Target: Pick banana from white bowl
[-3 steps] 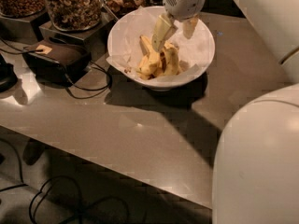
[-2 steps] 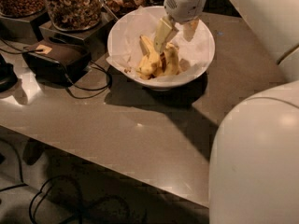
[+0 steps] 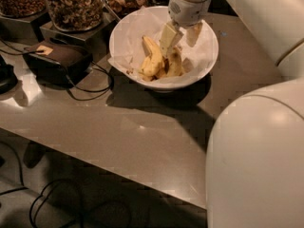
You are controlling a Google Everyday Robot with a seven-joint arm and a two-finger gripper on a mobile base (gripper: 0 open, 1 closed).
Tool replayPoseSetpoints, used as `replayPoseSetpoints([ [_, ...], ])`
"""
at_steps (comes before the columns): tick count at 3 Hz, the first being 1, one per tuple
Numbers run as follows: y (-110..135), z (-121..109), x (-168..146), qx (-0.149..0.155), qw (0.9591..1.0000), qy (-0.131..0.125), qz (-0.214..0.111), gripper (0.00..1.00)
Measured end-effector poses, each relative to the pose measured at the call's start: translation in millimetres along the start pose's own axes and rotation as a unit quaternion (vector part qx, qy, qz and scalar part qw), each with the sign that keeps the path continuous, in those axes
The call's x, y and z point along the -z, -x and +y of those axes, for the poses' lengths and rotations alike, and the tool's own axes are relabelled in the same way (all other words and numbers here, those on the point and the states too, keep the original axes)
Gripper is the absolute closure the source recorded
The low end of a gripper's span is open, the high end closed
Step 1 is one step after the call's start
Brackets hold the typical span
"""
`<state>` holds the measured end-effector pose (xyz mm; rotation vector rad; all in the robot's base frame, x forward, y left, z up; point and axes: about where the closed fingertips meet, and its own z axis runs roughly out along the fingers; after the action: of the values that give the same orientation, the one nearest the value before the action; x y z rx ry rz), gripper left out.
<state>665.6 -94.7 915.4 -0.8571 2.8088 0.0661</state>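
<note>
The white bowl [image 3: 204, 61], lined with crumpled white paper, stands on the grey table at the back centre. Inside lie a plain yellow banana [image 3: 152, 61] and, right of it, the brown-mottled banana [image 3: 175, 64]. My gripper [image 3: 181, 37] hangs over the bowl from above with its fingers apart. The left finger [image 3: 169, 38] reaches down between the two bananas, and the right finger [image 3: 194, 33] is above the bowl's right side. The mottled banana lies just below the gap between the fingers. Nothing is held.
Glass jars of nuts [image 3: 73, 6] stand on boxes at the back left. A dark box [image 3: 59, 61] with cables lies left of the bowl. The robot's white body [image 3: 259, 160] fills the right foreground. The table's front edge [image 3: 118, 172] runs diagonally, with cables on the floor below.
The gripper has sunk slightly toward the bananas in the bowl; its fingers stay apart. The bananas and bowl have not moved.
</note>
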Motion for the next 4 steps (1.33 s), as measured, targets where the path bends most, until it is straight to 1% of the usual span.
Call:
replayPoseSetpoints([
  [2, -2, -7, -13, -0.007, 0.9999, 0.004, 0.012, 0.44],
  [4, -3, -8, -28, -0.008, 0.9996, 0.013, 0.025, 0.44],
])
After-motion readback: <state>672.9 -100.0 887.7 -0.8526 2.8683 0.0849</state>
